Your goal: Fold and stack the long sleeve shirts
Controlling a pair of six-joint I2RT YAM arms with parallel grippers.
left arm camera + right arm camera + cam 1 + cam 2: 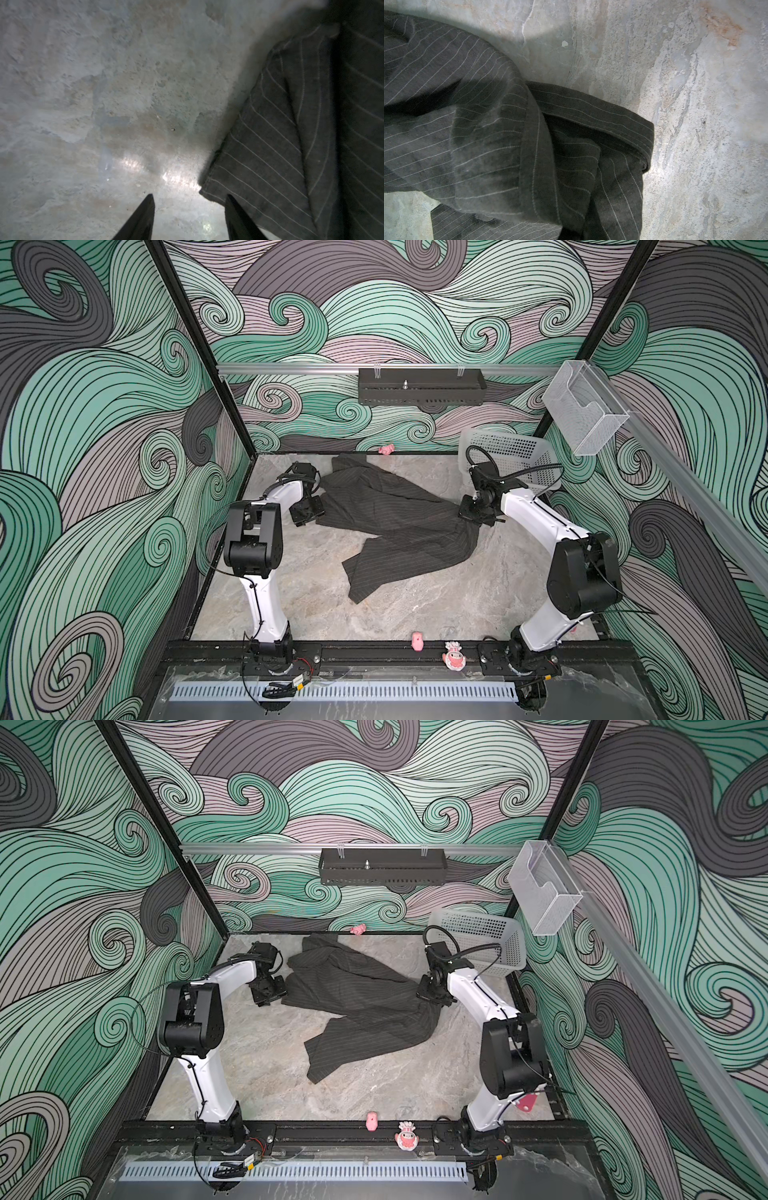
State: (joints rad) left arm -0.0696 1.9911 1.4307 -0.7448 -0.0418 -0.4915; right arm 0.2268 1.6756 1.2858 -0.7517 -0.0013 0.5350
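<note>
Where the stone-look table (415,605) runs from centre towards 12 o'clock, the dark pinstriped long sleeve shirt (395,514) sprawls crumpled. At its 3 o'clock the right gripper (474,517) is pinched closed on the cloth, folds gathering into it. At its 9 o'clock the left gripper (190,200) stands half parted, gripping nothing, one fingertip (231,205) just beside a shirt corner.

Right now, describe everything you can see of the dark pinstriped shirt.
The shirt is dark charcoal woven-looking cloth with thin pale pinstripes and stitched hems. It lies unfolded and rumpled on the marbled table, spread diagonally from its far edge toward the middle, one part trailing forward. Its right edge gathers into the right gripper, whose jaws appear shut on it. The left gripper sits at a hemmed corner, jaws apart, not gripping.
</note>
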